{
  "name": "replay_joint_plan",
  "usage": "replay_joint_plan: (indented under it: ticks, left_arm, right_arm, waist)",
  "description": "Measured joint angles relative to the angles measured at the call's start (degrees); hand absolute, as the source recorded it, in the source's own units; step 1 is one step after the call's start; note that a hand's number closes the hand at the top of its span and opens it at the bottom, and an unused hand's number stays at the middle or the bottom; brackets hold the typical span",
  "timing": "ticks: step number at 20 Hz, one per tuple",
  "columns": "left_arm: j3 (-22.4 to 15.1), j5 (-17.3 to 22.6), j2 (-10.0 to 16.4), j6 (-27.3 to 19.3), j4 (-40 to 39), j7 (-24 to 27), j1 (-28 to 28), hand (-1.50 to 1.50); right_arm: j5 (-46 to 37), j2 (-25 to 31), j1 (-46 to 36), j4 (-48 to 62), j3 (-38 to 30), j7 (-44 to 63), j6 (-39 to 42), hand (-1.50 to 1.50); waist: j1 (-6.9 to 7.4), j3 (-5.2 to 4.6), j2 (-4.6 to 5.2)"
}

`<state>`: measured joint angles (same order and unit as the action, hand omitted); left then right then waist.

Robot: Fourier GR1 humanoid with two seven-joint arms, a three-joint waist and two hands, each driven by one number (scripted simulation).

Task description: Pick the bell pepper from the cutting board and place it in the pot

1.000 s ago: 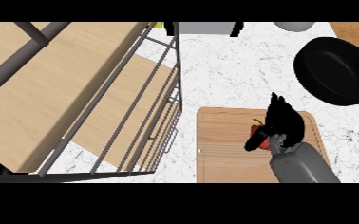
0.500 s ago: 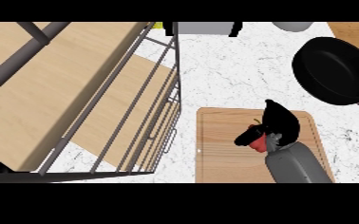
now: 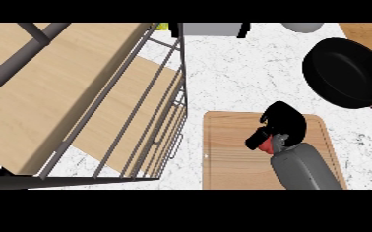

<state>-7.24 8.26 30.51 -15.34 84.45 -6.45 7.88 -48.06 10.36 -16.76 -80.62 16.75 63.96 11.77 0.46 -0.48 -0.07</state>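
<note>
Right hand [image 3: 285,121] curled round bell pepper [image 3: 270,145] over cutting board [image 3: 227,152]; pot [image 3: 341,73] well apart.

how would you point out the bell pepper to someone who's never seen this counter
Start at the wooden cutting board near the black pot. On it, the right robot hand curls over the bell pepper; it is the only red thing there.

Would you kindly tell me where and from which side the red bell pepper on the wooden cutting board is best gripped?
Probably round its rounded body, from above: the red bell pepper sits low on the flat wooden cutting board, with nothing beside it. The black right hand curls over it that way, hiding most of it.
</note>
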Motion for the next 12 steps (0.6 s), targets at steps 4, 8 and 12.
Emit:
replay_joint_plan:
  ticks: [4,8,12]
  left_arm:
    - [0.38,0.10,-0.20,1.08,-0.05,0.66,-0.26,0.00]
    - [0.25,-0.05,-0.51,1.92,-0.60,0.77,-1.70,0.00]
    - [0.71,-0.20,-0.46,2.59,-0.90,0.82,-1.87,0.00]
  right_arm:
    - [2.03,-1.33,-7.30,4.31,-3.29,-3.23,1.48,1.50]
    - [5.66,-1.49,-18.34,13.02,-8.12,-8.61,2.89,1.50]
    - [5.75,-0.77,-26.44,20.98,-10.44,-11.04,3.40,1.50]
  waist:
    - [0.63,0.03,0.33]
    - [1.72,0.08,0.84]
    - [1.79,0.08,0.82]
